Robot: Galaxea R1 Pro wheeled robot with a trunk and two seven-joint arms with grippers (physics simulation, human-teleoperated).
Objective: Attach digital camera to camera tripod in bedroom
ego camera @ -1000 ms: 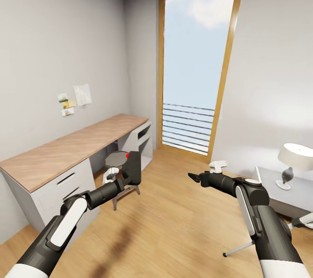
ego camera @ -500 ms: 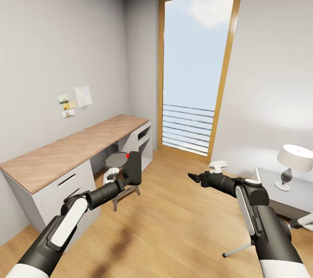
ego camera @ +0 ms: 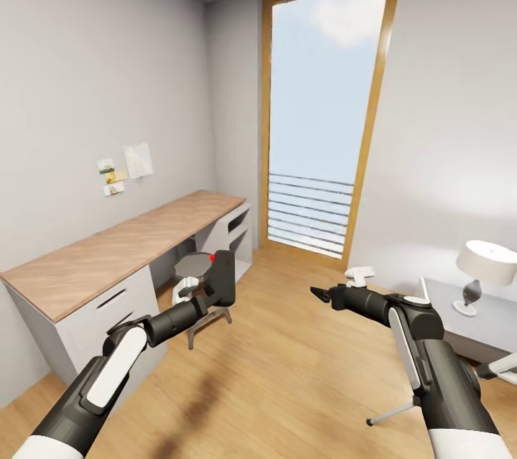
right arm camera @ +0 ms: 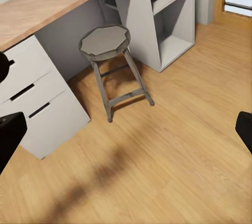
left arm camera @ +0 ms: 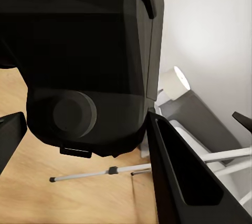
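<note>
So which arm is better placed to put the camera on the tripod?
Probably the left: its gripper already holds the digital camera. The right gripper is open and empty, though a leg of the camera tripod lies on the right side.

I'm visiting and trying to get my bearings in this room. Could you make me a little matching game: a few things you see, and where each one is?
Things:
1. small black digital camera with a red button
2. round grey metal stool
3. white-shaded table lamp
4. thin silver tripod leg with a black foot

Places:
A. on the wood floor by the right arm
B. held in the left gripper
C. on the grey bedside table
D. beside the wood-topped desk

Pairs: 1-B, 2-D, 3-C, 4-A
</note>
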